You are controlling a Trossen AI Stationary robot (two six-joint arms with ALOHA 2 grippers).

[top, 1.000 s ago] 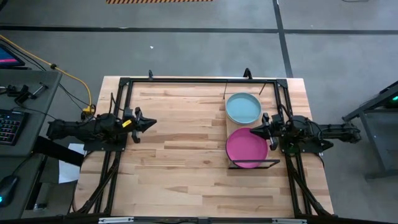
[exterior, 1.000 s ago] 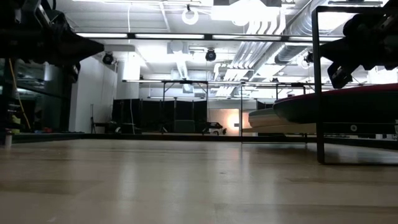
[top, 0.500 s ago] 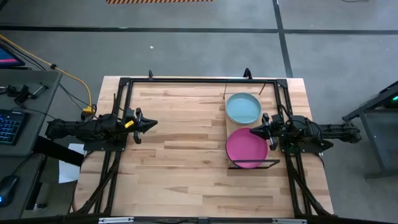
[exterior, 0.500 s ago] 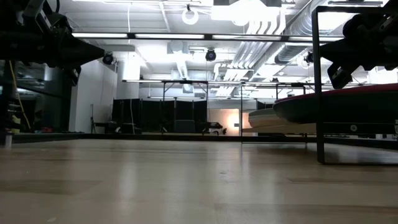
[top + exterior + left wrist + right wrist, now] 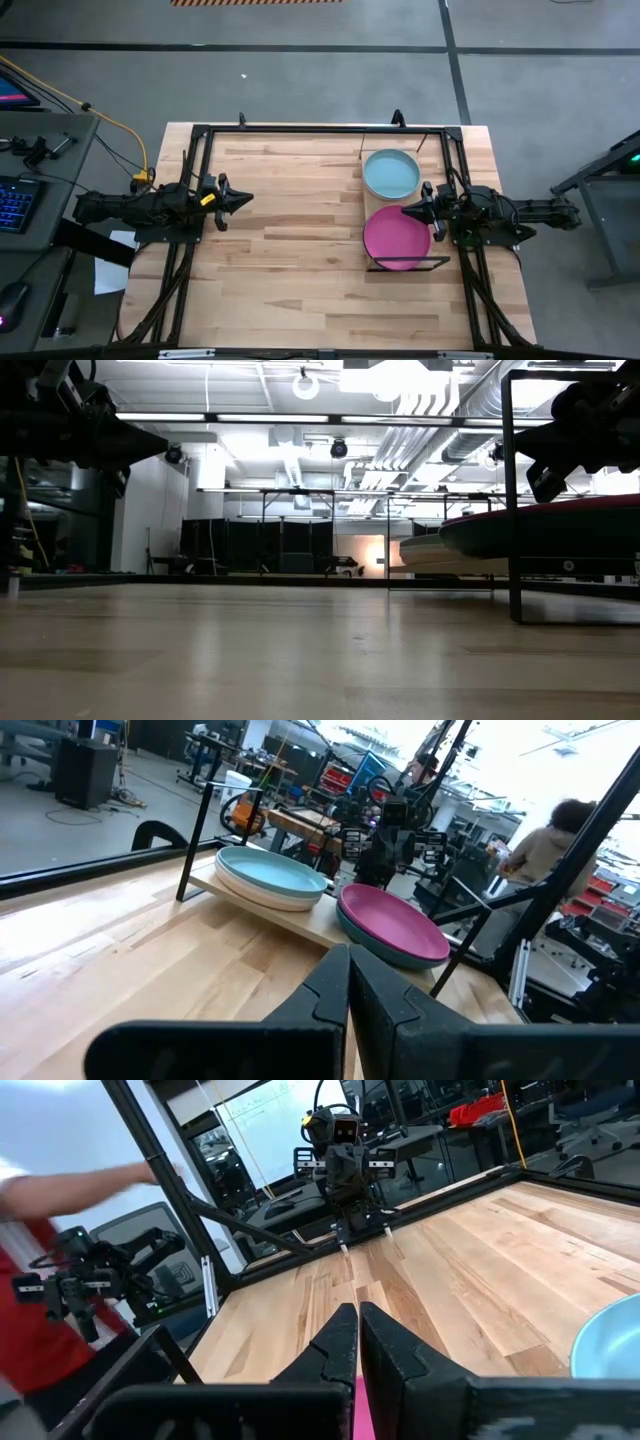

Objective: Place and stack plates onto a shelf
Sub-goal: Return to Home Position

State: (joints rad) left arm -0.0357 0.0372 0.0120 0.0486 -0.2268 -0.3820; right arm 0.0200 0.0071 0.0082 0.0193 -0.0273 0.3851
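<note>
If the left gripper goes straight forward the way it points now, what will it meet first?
Probably the right gripper, which faces it from over the shelf. In the low view the left gripper hangs higher than the pink plate, so it would likely pass above it; depth is unclear.

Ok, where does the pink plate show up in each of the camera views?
High view: pink plate right of centre, on the shelf's lower end.
Low view: far right, a dark red rim crossed by the shelf's post.
Left wrist view: straight ahead, past the left pincer.
Right wrist view: only a pink sliver under the right pincer.
Shared landmark: the teal plate next to it.
</note>
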